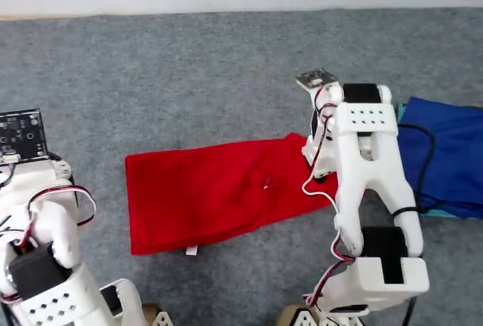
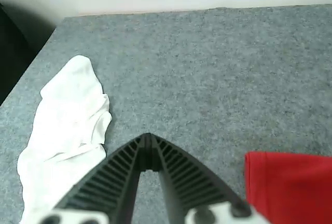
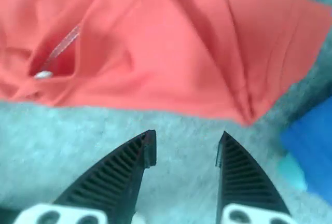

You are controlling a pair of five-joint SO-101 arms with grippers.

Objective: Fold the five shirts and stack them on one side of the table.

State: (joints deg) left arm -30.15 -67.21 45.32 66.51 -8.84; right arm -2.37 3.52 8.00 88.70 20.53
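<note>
A red shirt point(image 1: 215, 190) lies folded into a long band across the middle of the grey table; its edge shows as the red shirt point(image 2: 288, 182) in the left wrist view. My right gripper point(image 3: 185, 149) is open just off the red shirt's point(image 3: 155, 47) right end, above bare cloth-covered table, holding nothing. In the high view the right arm point(image 1: 362, 160) stands over that end. My left gripper point(image 2: 149, 154) is shut and holds nothing, at the near left, pointing at grey table between a crumpled white shirt point(image 2: 67, 125) and the red one.
A blue shirt point(image 1: 445, 156) lies at the right edge over a teal piece point(image 1: 453, 209), close behind the right arm. The left arm's base point(image 1: 45, 250) fills the near left corner. Grey table point(image 1: 189, 69) stretches toward the far wall.
</note>
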